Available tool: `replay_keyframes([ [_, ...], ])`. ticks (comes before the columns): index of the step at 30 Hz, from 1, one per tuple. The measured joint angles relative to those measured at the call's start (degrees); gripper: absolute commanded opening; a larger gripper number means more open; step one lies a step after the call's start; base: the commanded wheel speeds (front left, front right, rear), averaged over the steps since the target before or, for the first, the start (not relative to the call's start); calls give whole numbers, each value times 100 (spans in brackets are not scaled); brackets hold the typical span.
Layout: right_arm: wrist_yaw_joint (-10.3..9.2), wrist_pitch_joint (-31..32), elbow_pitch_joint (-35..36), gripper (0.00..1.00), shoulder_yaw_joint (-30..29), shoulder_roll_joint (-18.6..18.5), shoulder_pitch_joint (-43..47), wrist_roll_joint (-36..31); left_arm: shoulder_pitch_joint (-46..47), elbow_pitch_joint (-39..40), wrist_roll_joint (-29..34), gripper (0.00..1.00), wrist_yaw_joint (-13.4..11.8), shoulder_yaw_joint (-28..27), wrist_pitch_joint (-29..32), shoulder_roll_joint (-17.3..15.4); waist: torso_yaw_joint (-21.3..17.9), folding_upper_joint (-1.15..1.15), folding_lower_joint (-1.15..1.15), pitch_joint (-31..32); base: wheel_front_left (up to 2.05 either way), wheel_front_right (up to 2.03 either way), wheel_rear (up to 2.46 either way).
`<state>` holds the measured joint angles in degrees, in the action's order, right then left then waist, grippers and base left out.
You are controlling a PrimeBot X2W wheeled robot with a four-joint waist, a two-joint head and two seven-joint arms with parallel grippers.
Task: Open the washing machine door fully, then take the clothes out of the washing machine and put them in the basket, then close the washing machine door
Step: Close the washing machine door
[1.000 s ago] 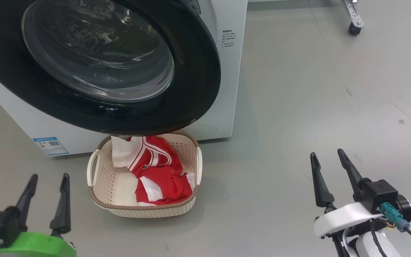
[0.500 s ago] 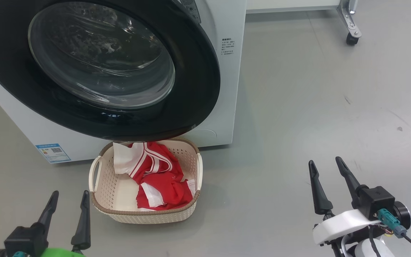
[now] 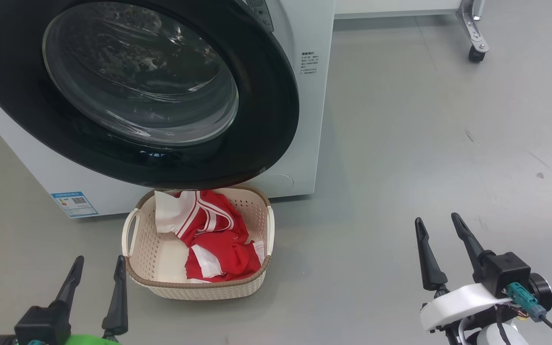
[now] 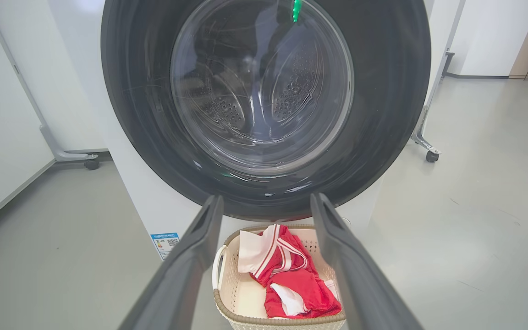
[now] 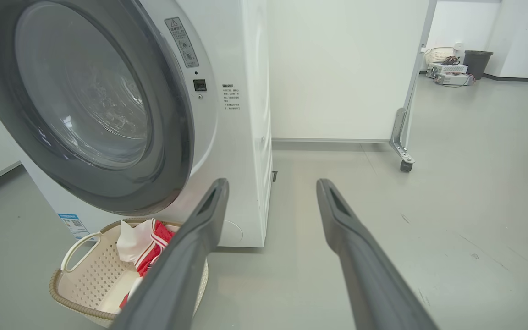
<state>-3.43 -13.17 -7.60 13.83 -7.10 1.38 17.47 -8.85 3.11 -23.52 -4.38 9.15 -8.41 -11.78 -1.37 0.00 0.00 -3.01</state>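
The door [image 3: 271, 96] is glossy black with clear glass; the basket [image 3: 199, 290] is perforated cream plastic; the clothes [image 3: 218, 239] are soft cloth; the floor [image 3: 400, 143] looks smooth and matt

A castor [image 3: 475, 53] rests on the grey floor [image 3: 424, 143].

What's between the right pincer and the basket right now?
Nothing but bare grey floor separates the right pincer from the basket, as the head view shows.

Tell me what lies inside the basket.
The basket holds the clothes, a red bundle with white stripes and panels. Anything beneath the bundle is covered; the washing machine door hides part of the basket's far rim.
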Motion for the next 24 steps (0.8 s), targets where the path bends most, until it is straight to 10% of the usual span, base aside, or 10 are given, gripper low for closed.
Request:
replay_keyframes([
  [9,-24,26,43,100,12,0,12,0,0,0,60,100,-46,5,-32,21,11,0,0,20,0,0,0],
  [11,-24,45,44,0,9,0,25,2,0,0,77,100,-68,4,-32,29,11,0,0,20,0,0,0],
  [24,-21,266,32,0,-34,-66,97,57,1,10,155,100,-97,43,-75,149,91,0,0,17,0,0,0],
])
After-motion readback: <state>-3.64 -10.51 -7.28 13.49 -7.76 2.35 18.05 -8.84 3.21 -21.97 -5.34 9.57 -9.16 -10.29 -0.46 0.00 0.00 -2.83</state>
